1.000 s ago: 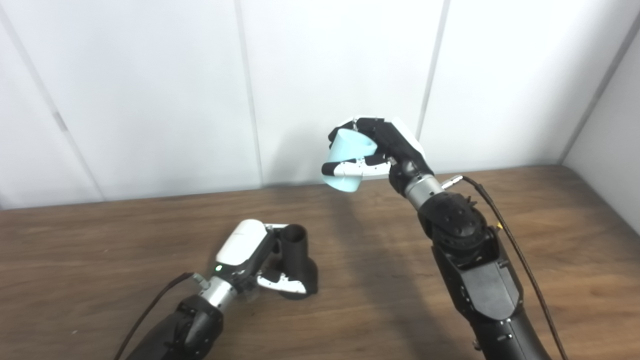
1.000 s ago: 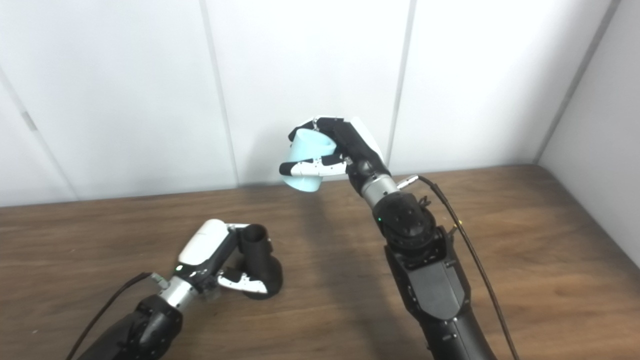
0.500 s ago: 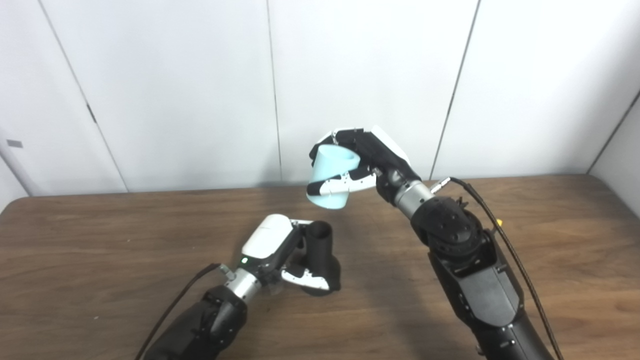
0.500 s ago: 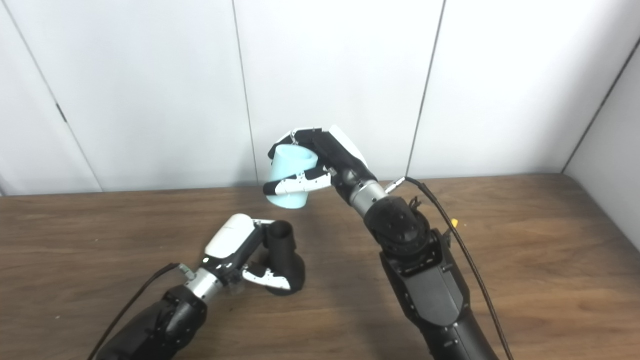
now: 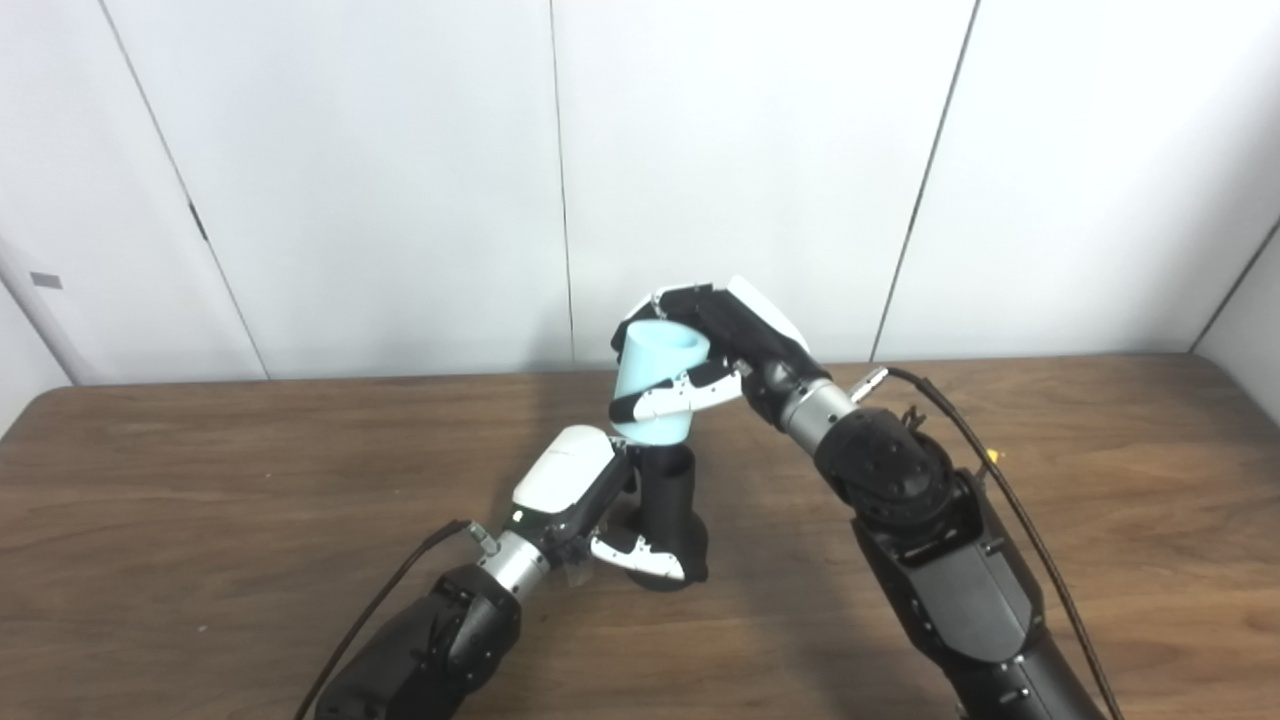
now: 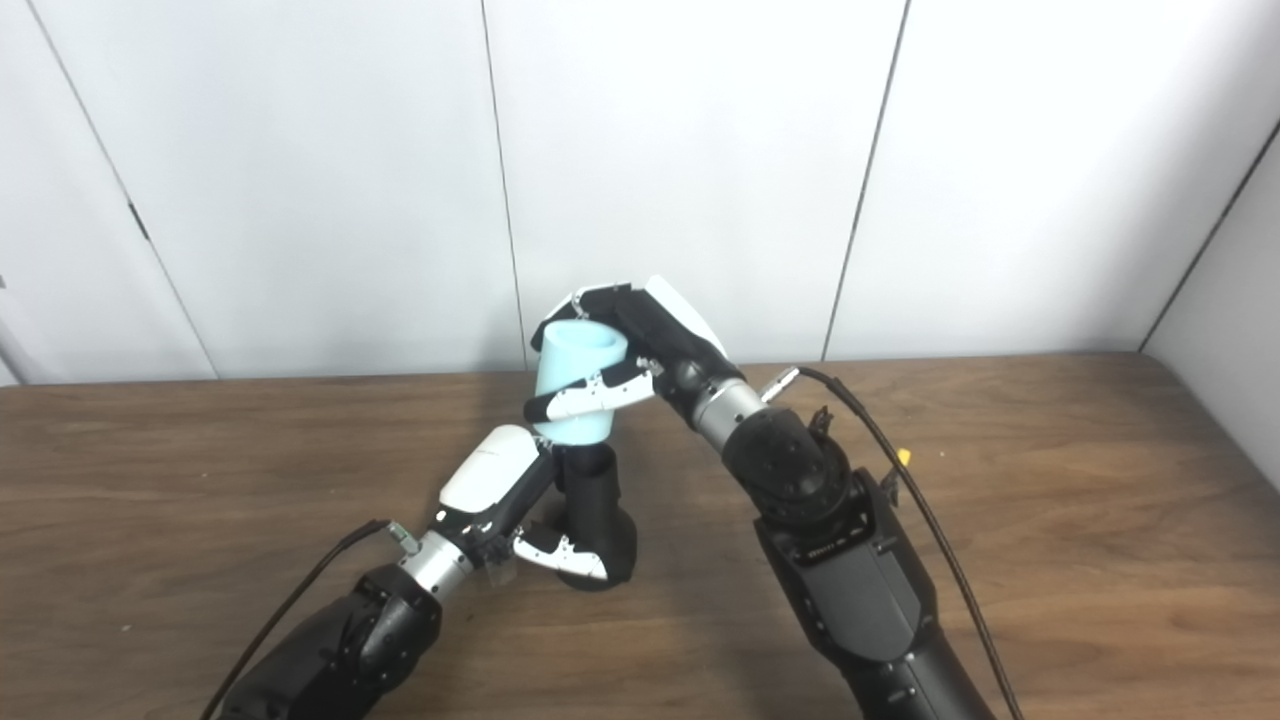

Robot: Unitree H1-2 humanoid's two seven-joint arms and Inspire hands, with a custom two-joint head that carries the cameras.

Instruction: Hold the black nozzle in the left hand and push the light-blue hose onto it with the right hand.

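Observation:
The black nozzle (image 5: 668,505) stands upright on the wooden table (image 5: 200,500), wide base down, with my left hand (image 5: 585,500) shut around its lower part. My right hand (image 5: 715,345) is shut on the short light-blue hose (image 5: 655,385), held upright directly above the nozzle. The hose's lower rim meets the nozzle's top; the nozzle's mouth still shows just below it. In the right eye view the hose (image 6: 578,385) sits over the nozzle (image 6: 590,505) the same way.
White wall panels (image 5: 400,180) rise right behind the table's far edge. A black cable (image 5: 1000,480) runs along my right forearm, another cable (image 5: 390,600) trails from my left wrist. Bare wood lies to the left and right of both arms.
My right hand has carried the hose down and leftward until it sits on top of the nozzle. The camera view has also shifted; the left hand keeps its hold on the nozzle.

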